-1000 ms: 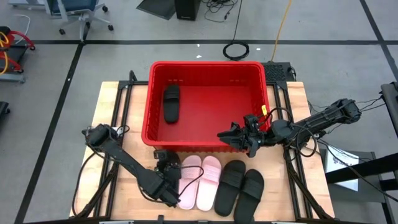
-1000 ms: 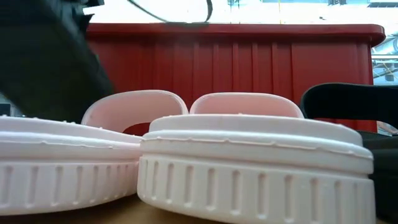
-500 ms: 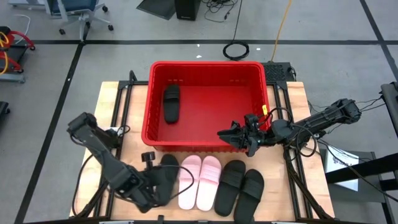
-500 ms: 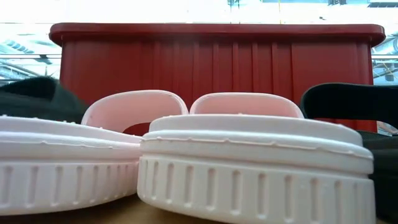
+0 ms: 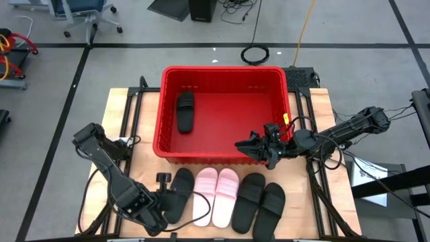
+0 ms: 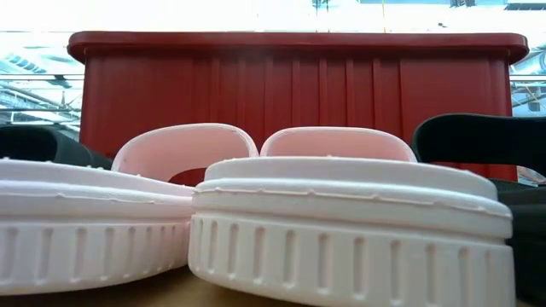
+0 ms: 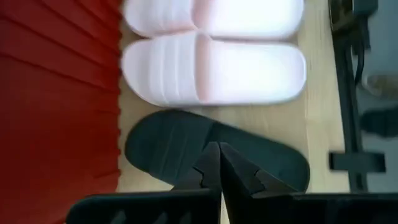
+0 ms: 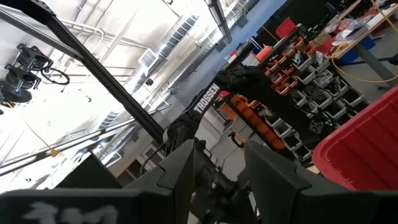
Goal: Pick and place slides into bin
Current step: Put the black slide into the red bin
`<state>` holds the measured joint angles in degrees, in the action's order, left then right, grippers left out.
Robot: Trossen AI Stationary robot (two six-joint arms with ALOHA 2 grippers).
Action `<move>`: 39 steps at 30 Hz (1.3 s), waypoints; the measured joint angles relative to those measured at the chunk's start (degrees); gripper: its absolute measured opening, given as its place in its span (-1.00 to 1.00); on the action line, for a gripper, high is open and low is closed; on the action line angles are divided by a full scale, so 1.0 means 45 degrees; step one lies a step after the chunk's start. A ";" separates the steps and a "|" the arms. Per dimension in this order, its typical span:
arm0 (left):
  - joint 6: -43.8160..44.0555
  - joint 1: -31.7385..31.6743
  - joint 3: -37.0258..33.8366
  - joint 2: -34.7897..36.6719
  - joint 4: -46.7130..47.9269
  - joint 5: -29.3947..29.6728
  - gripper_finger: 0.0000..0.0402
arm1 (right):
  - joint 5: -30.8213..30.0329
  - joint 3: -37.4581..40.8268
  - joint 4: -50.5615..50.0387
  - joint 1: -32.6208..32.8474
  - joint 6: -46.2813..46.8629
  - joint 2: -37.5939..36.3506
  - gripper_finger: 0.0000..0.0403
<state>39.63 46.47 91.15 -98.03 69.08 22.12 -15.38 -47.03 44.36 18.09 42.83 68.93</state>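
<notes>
A black slide (image 5: pixel 180 188) lies sole down on the table, left of the pink pair (image 5: pixel 216 195), and also shows in the low view (image 6: pixel 34 147). My left gripper (image 5: pixel 166 199) is shut, pointing toward the table's right. Its tips (image 7: pixel 218 149) stand over this slide (image 7: pixel 174 140). Two more black slides (image 5: pixel 261 202) lie right of the pink pair. One black slide (image 5: pixel 185 111) lies in the red bin (image 5: pixel 225 156). My right gripper (image 5: pixel 245 146) hovers open and empty over the bin's near right wall. My left gripper's shut fingertips stand over the black slide at the edge of its strap (image 7: pixel 202 144), coming from the table's left. I cannot tell whether they touch it. The slide lies flat on the table.
The bin's near wall (image 6: pixel 299 85) stands just behind the row of slides. Cables (image 5: pixel 322 151) hang by the right arm. Bare wood (image 5: pixel 134 121) shows left of the bin. The table's near edge is close to the slides' heels.
My left gripper has drawn back from beside the pink pair toward the table's near left corner. The black slide it covered now shows on the table left of the pink pair. In the low view it sits lower than half a second ago.
</notes>
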 joint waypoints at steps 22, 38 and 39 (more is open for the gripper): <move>0.0274 0.0047 -0.0713 -0.2741 -0.0168 0.0325 0.06 | 0.0019 0.0000 -0.0105 0.0000 -0.0001 0.0000 -0.36; 0.0830 -0.1567 -0.3346 -0.2839 -0.1622 0.0858 -0.07 | 0.0015 0.0000 -0.0105 0.0000 0.0163 0.0000 -0.36; 0.0811 -0.1717 -0.3318 -0.2839 -0.1443 0.0867 -0.07 | 0.0015 0.0000 -0.0105 0.0000 0.0203 0.0000 -0.36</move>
<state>43.28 38.75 76.22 -110.80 62.59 26.02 -15.31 -47.03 43.88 18.09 43.74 68.93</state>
